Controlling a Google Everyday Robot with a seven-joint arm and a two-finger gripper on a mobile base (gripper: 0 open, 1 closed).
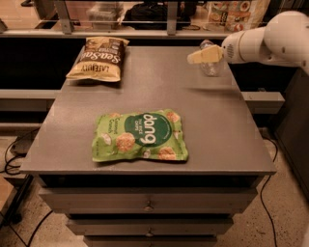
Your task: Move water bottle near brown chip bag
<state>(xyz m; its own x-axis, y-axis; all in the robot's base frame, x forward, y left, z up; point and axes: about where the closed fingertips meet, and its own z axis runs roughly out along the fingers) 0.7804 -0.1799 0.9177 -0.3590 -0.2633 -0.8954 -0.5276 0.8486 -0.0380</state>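
The water bottle (pixel 212 69) is small and clear and stands upright at the far right of the grey table (pixel 222 125). My gripper (pixel 203 56), pale yellow on a white arm, reaches in from the right at the bottle's height and crosses in front of its upper part. The brown chip bag (pixel 98 59) with white "Sea Salt" lettering lies flat at the far left corner of the table, well apart from the bottle.
A green "dang" bag (pixel 140 135) lies flat near the table's front middle. Drawers (pixel 147 205) sit under the table top. A shelf with bags and boxes (pixel 231 12) runs behind the table. Cables lie on the floor at the left.
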